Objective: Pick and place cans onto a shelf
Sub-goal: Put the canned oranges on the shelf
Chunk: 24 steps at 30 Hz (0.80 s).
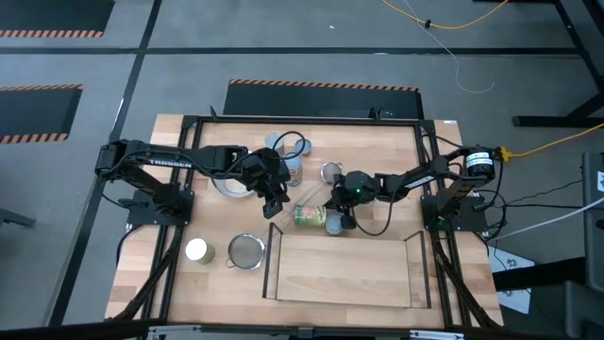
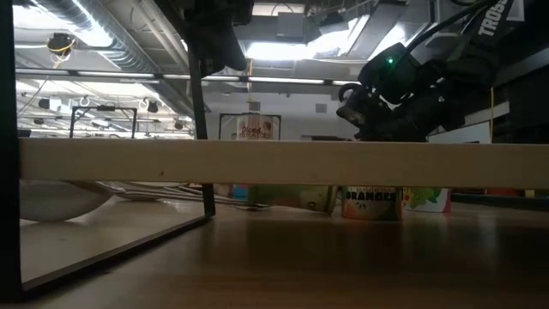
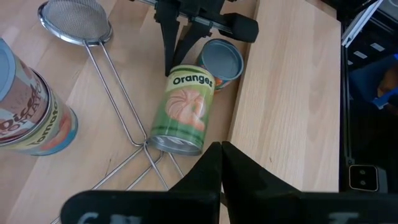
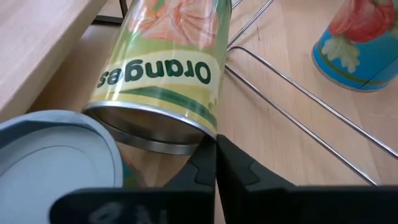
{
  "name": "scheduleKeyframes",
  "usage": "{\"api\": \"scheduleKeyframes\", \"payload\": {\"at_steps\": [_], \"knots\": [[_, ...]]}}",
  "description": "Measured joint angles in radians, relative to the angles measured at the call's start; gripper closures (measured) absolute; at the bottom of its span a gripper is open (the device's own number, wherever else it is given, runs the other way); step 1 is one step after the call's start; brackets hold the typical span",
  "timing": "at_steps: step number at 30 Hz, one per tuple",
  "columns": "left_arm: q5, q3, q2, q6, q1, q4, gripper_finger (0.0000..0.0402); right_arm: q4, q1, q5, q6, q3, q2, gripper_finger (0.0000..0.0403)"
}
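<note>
A green "Oranges" can [image 3: 185,112] lies on its side on the table, just beyond the shelf's [image 1: 342,274] far edge. Next to it a can with a blue-grey top [image 3: 221,58] stands upright. My right gripper [image 4: 216,144] is shut, slanting down, with its tips at the rim of the lying can's end [image 4: 155,134]; it holds nothing. My left gripper [image 3: 221,152] is shut and hangs above the table off the lying can's other end, near the shelf's left rail, touching nothing. The shelf board carries nothing. My right gripper's shut fingertips [image 4: 205,149] stand right at the lower rim of the lying can's end [image 4: 186,140], coming in slanting from the table's right. Whether they touch the rim I cannot tell. The can rests on its side on the table, not between the fingers.
A wire strainer [image 3: 74,22] lies with its long wire handle [image 3: 118,99] running past the lying can. A tomato can [image 3: 31,106] stands nearby, and a white-topped can [image 1: 198,249] and a second strainer [image 1: 247,252] sit left of the shelf. More cans [image 1: 293,170] stand toward the far edge.
</note>
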Motion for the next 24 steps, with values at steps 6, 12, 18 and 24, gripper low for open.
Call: {"api": "scheduleKeyframes", "payload": {"at_steps": [6,12,18,24], "knots": [[0.000,0.000,0.000,0.000,0.000,0.000,0.0401,-0.023,0.000,0.002,0.006,-0.001,-0.032,0.0401],[0.000,0.000,0.000,0.000,0.000,-0.001,0.0401,-0.062,0.000,0.002,0.026,-0.001,-0.126,0.0401],[0.000,0.000,0.000,0.000,0.000,-0.002,0.0401,-0.169,0.000,0.002,0.020,-0.001,-0.261,0.0402],[0.000,0.000,0.000,0.000,0.000,-0.004,0.0401,-0.343,0.000,0.001,-0.002,-0.001,-0.444,0.0402]]}}
